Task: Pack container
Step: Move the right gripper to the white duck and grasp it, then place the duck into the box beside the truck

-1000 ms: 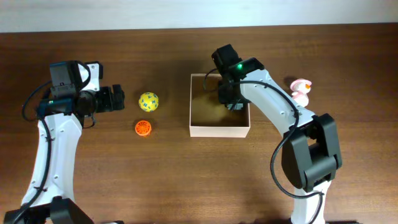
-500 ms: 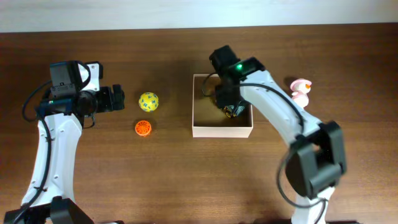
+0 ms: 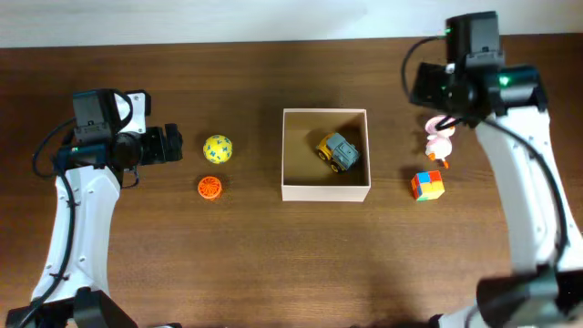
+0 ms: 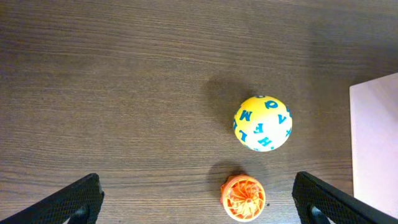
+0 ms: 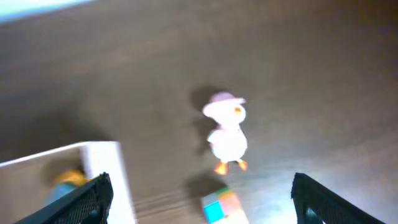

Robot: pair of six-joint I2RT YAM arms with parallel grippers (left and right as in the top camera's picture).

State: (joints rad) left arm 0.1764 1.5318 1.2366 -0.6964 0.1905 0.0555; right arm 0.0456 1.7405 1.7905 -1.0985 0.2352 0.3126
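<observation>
Jaws spread, right gripper [image 5: 201, 200] hovers beside the container [image 3: 325, 192], apart.

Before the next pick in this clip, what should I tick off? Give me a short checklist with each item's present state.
1. Right gripper open and empty: ok.
2. Left gripper open and empty: ok.
3. Container upright, opening unobstructed: ok.
4. Toy car fully inside the container: ok.
5. Pink duck and colored cube clear of each other for a grasp: ok.
6. All toys packed: not ok; the yellow ball, the orange ball, the duck and the cube lie outside.
</observation>
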